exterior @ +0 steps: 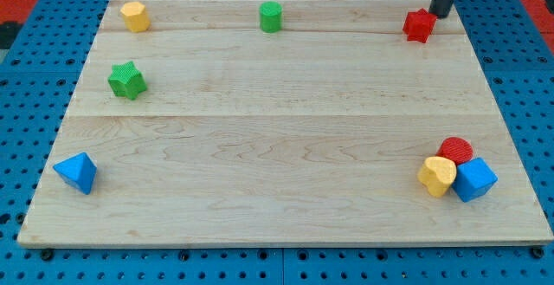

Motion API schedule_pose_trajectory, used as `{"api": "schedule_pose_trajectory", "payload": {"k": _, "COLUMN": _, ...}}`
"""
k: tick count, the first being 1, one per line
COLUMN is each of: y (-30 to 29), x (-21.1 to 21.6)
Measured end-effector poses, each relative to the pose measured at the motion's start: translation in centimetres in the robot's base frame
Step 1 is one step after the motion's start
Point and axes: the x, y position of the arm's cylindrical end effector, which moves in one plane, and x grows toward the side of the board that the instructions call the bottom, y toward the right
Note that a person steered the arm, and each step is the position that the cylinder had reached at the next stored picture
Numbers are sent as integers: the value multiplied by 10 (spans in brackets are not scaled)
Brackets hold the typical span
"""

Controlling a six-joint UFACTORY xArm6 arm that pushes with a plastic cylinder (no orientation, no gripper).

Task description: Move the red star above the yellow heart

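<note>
The red star point(419, 25) lies near the top right corner of the wooden board point(286, 120). The yellow heart point(437, 176) lies far below it, near the bottom right, touching a red round block point(456, 150) and a blue cube-like block point(474, 179). My tip point(440, 14) is just to the upper right of the red star, very close to it or touching it. The dark rod rises out of the view's top.
A yellow block point(134, 16) sits at the top left, a green cylinder-like block point(271, 16) at the top middle, a green star point(127, 80) at the left, and a blue block point(77, 172) at the bottom left. A blue pegboard surrounds the board.
</note>
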Motion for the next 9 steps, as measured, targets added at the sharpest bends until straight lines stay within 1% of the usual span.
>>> {"api": "schedule_pose_trajectory", "payload": {"k": 1, "y": -22, "x": 46}}
{"api": "schedule_pose_trajectory", "payload": {"k": 2, "y": -17, "x": 38}}
{"api": "schedule_pose_trajectory", "payload": {"k": 3, "y": -7, "x": 0}}
{"api": "schedule_pose_trajectory", "payload": {"k": 4, "y": -14, "x": -30}}
{"api": "schedule_pose_trajectory", "payload": {"k": 5, "y": -56, "x": 2}}
{"api": "schedule_pose_trajectory", "payload": {"k": 6, "y": -69, "x": 71}}
{"api": "schedule_pose_trajectory", "payload": {"k": 7, "y": -69, "x": 71}}
{"api": "schedule_pose_trajectory", "payload": {"k": 8, "y": -69, "x": 36}}
{"api": "schedule_pose_trajectory", "payload": {"k": 9, "y": -67, "x": 60}}
